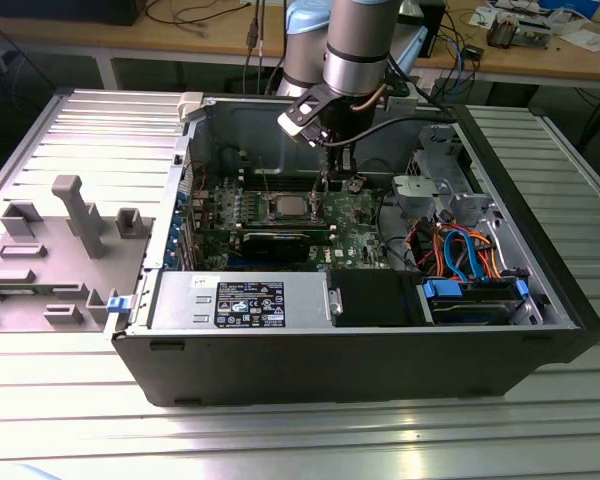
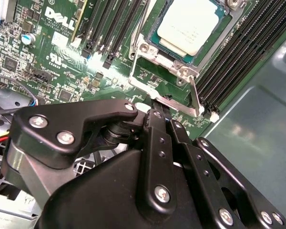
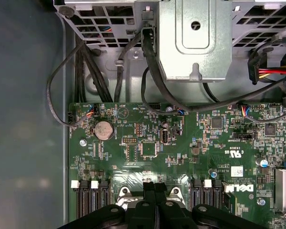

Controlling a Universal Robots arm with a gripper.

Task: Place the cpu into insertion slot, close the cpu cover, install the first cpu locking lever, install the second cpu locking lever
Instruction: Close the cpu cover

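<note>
Cpu point(image 2: 188, 26) seated in slot point(image 2: 152, 38), cover point(image 2: 148, 57) still raised beside it. We see fingers point(image 2: 157, 129) pressed together, gripping nothing, tip behind raised cover's edge; closed tip likely serves as pusher for shutting cover, we judge.

Computer case point(image 1: 330, 365) sits open on the ribbed table point(image 1: 280, 440), power supply point(image 1: 242, 300) along its near wall, orange and blue cables point(image 1: 460, 250) inside, grey fixture point(image 1: 65, 235) lying outside it.
</note>
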